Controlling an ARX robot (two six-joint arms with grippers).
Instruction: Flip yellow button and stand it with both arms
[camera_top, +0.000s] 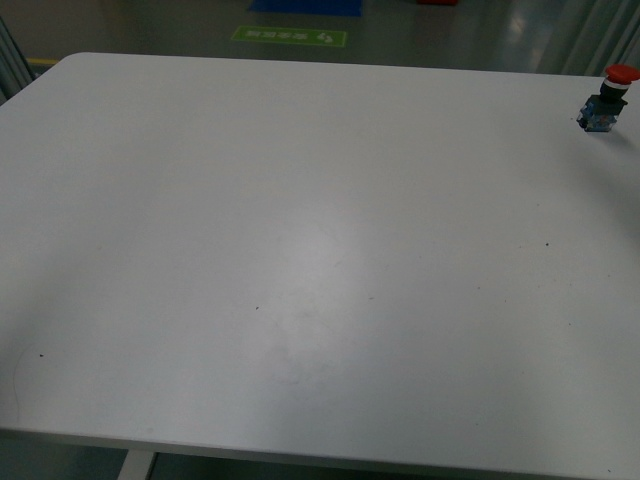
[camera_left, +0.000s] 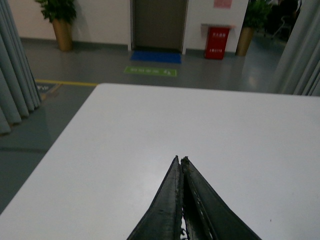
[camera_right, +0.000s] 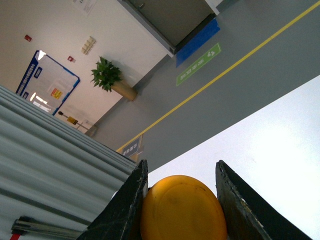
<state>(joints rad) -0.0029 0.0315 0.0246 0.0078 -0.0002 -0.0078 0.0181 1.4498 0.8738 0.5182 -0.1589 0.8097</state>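
We saw our right gripper (camera_right: 181, 167) clamped on the yellow button (camera_right: 182, 210), its cap between the fingers, our left gripper (camera_left: 180, 159) pressed together over the white table (camera_top: 300, 250), a red-capped switch (camera_top: 605, 100) at its far right corner

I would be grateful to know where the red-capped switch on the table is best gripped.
Probably the blue block body of the red-capped switch, approached level from the side, below the cap: the body looks flat-sided, while the cap on top is round and overhanging, so a grip there would likely slip.
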